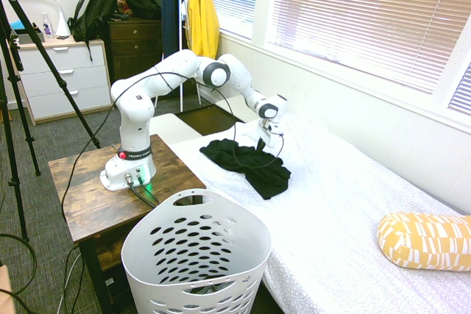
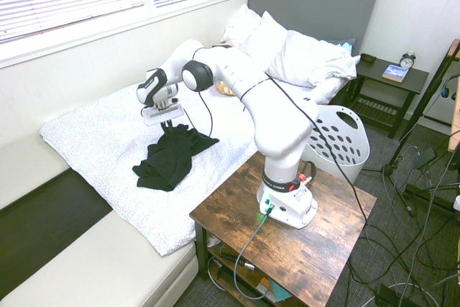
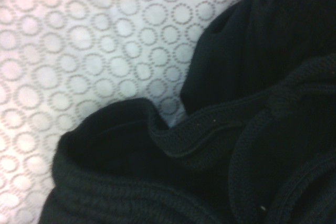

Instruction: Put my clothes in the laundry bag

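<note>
A bed (image 1: 331, 211) crosses the first exterior view. The laundry basket (image 1: 140, 273), lower centre, stands beside it, presumably for a short carry. Mid-frame, the end effector (image 1: 261, 144) is closed on the black garment (image 1: 268, 182), probably to lift it. Only the wrist view reveals its cord (image 3: 239, 166).

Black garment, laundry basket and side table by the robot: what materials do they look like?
Black garment: soft matte fabric, likely cotton knit; it slumps in folds, with ribbed, gathered edging up close.
Laundry basket: smooth white plastic, probably moulded; thin one-piece wall pierced with oval holes.
Side table: brown wood-grain top, real wood or laminate, can't tell; dark legs, material unclear.
</note>
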`<action>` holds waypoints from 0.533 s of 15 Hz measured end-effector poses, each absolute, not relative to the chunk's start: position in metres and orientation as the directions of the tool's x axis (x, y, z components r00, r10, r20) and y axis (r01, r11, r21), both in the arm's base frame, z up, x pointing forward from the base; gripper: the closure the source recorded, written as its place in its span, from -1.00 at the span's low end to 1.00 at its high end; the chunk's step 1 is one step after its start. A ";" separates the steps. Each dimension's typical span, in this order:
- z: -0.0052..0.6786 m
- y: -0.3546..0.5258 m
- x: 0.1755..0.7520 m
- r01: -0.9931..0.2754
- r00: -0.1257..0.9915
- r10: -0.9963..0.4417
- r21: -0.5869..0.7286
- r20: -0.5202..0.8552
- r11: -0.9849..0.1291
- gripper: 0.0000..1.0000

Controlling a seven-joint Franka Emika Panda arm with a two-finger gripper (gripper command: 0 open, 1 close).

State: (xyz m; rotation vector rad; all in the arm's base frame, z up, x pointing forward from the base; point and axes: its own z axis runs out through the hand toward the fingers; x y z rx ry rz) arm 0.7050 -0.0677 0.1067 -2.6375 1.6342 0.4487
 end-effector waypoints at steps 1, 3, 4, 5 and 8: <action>0.119 -0.070 0.706 -0.878 0.416 -0.864 0.123 -0.282 -0.463 1.00; 0.144 -0.078 0.707 -0.880 0.418 -0.839 0.075 -0.348 -0.469 1.00; 0.157 -0.083 0.707 -0.881 0.421 -0.824 0.045 -0.380 -0.471 1.00; 0.171 -0.087 0.707 -0.881 0.426 -0.804 0.011 -0.415 -0.473 1.00; 0.222 -0.096 0.708 -0.875 0.453 -0.757 -0.073 -0.471 -0.478 1.00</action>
